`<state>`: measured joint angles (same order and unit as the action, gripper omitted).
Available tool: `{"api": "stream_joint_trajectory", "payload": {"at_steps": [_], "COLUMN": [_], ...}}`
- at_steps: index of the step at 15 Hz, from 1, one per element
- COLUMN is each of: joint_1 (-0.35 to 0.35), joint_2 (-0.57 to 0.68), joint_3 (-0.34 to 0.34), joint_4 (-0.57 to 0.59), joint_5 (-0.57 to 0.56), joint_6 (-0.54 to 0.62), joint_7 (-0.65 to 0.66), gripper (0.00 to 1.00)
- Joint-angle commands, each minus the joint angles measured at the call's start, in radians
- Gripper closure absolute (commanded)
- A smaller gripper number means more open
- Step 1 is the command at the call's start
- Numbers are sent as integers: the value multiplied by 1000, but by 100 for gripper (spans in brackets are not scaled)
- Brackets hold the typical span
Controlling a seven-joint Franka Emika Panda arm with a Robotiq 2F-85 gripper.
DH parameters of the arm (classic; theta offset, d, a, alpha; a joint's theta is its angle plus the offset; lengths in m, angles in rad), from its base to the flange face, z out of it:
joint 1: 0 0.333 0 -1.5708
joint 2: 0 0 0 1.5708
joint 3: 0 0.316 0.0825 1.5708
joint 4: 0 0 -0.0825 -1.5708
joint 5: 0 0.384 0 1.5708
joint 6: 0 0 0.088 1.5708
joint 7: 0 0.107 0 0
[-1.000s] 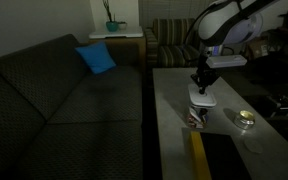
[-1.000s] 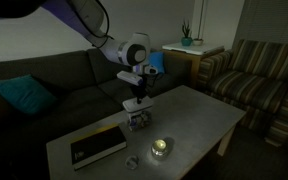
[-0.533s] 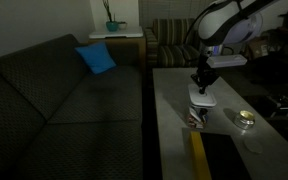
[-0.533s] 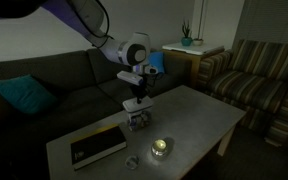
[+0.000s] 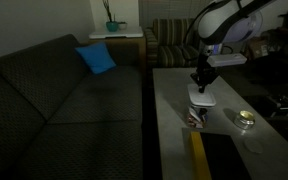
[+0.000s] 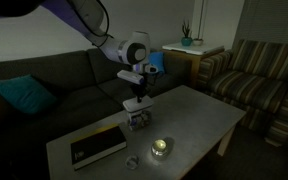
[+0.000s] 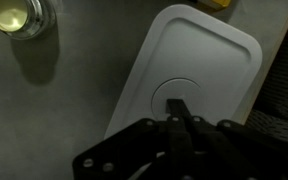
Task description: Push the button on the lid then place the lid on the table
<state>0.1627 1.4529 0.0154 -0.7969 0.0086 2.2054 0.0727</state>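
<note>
The white lid sits on top of the patterned container on the pale grey table. It also shows in both exterior views. My gripper is shut, its fingertips together over the round button in the lid's middle. In both exterior views the gripper points straight down onto the lid. Whether the tips touch the button I cannot tell.
A small round glass jar stands on the table near the container. A dark panel and yellow stripe lie at one table end. A dark sofa runs alongside; a striped armchair stands beyond.
</note>
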Motion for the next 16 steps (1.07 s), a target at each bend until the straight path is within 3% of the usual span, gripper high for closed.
{"api": "stream_joint_trajectory", "payload": {"at_steps": [1,13,14,16], "joint_1": [-2,0,1,2], "joint_2": [-54,-80,-80,-79], "joint_3": [2,3,2,2], "joint_4": [-53,-79,-83,-90], "joint_5": [-6,-6,-7,-6], "joint_6": [22,25,25,26], "joint_7": [-27,-42,-41,-44], "gripper": [100,100,95,67]}}
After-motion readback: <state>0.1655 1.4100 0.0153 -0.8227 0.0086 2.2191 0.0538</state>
